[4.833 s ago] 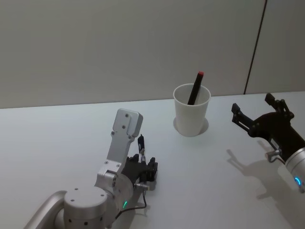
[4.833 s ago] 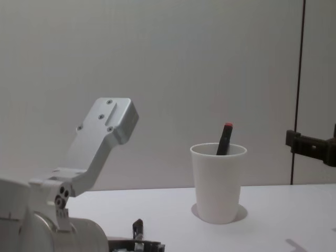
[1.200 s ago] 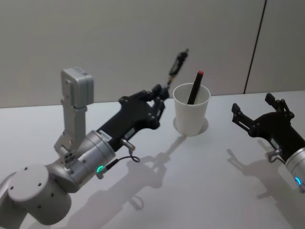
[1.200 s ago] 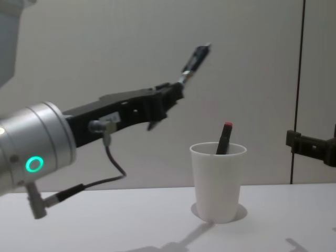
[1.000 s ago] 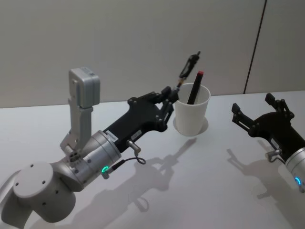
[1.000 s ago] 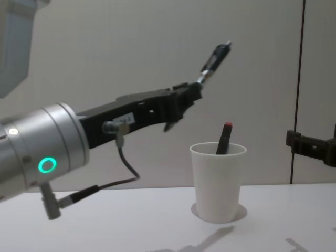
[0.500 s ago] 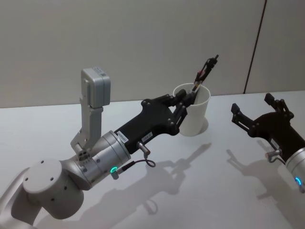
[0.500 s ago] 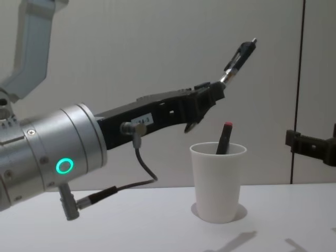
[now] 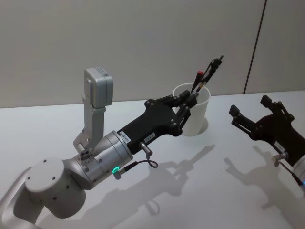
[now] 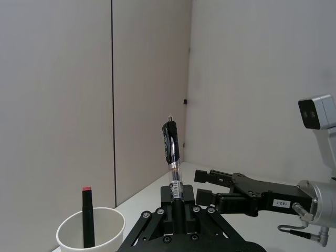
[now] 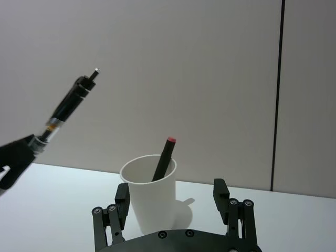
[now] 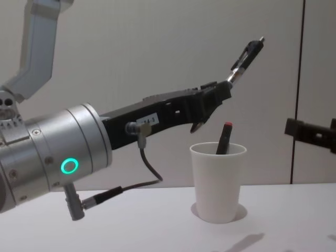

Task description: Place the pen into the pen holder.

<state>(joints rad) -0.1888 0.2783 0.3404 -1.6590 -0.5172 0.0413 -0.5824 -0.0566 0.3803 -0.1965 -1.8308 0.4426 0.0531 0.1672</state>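
Observation:
My left gripper (image 9: 190,98) is shut on the lower end of a black and clear pen (image 9: 210,70), which slants up and to the right. In the chest view the pen (image 12: 245,56) is in the air above the pen holder (image 12: 218,184), a white paper cup on the table. The left gripper (image 12: 222,90) hovers just above the cup's left rim. A second, red-tipped pen (image 12: 224,137) leans inside the cup. The left wrist view shows the held pen (image 10: 172,152) upright beside the cup (image 10: 113,239). My right gripper (image 9: 249,106) stands open to the cup's right, holding nothing.
The white table (image 9: 214,191) runs back to a plain grey wall close behind the cup. A dark vertical seam (image 9: 255,45) marks the wall on the right. Open tabletop lies between the cup and the right gripper.
The left arm has carried the pen a little further right and over the cup. The right gripper has shifted slightly.

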